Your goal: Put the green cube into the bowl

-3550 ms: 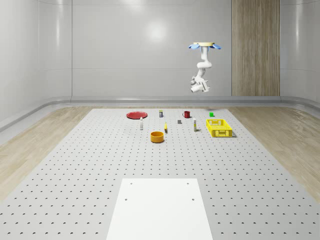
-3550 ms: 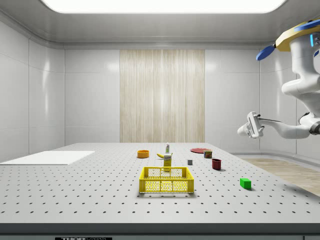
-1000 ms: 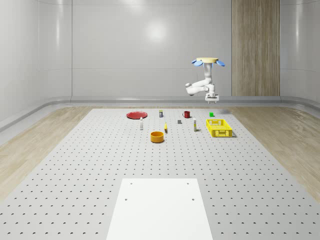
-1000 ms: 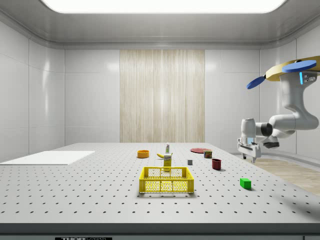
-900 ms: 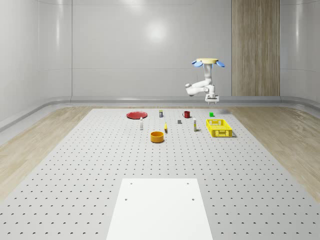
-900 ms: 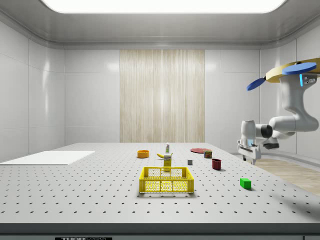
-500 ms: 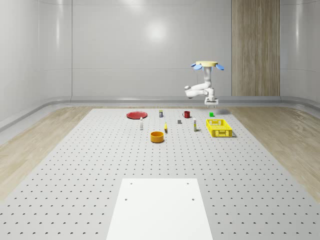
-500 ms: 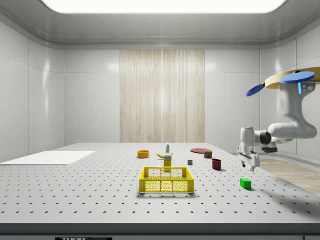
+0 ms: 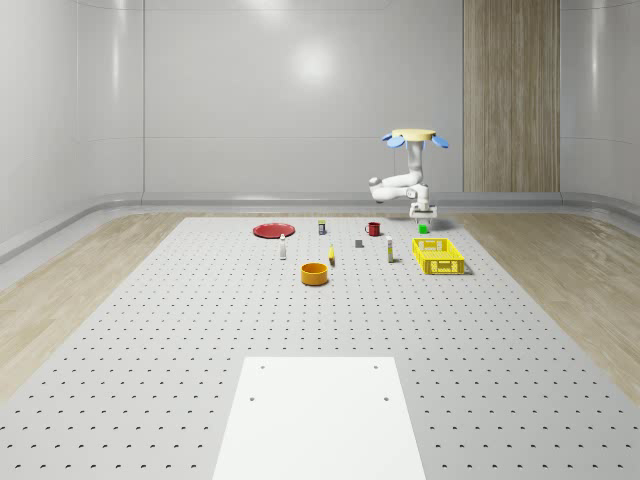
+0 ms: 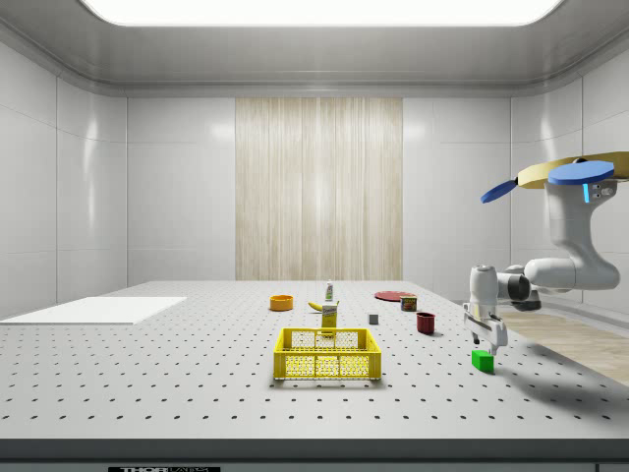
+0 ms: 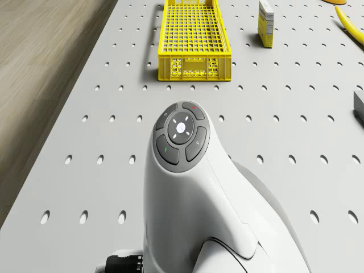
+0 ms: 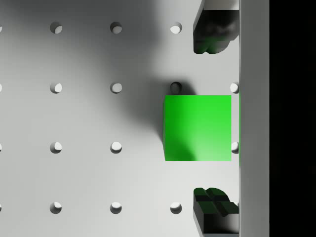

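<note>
On the pegboard table (image 9: 200, 330), the green cube (image 10: 482, 361) lay beside the yellow basket (image 10: 327, 354). The gripper (image 10: 486, 339) had descended from half a second earlier, fingers (image 12: 212, 29) spread, empty (grasp seemed imminent); the drone (image 10: 575, 175) hovered above.

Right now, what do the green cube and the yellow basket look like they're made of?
Green cube: probably smooth matte plastic or painted wood; flat uniform faces, crisp edges, no grain. Yellow basket: likely moulded plastic; rigid lattice walls and base in one even colour.
</note>
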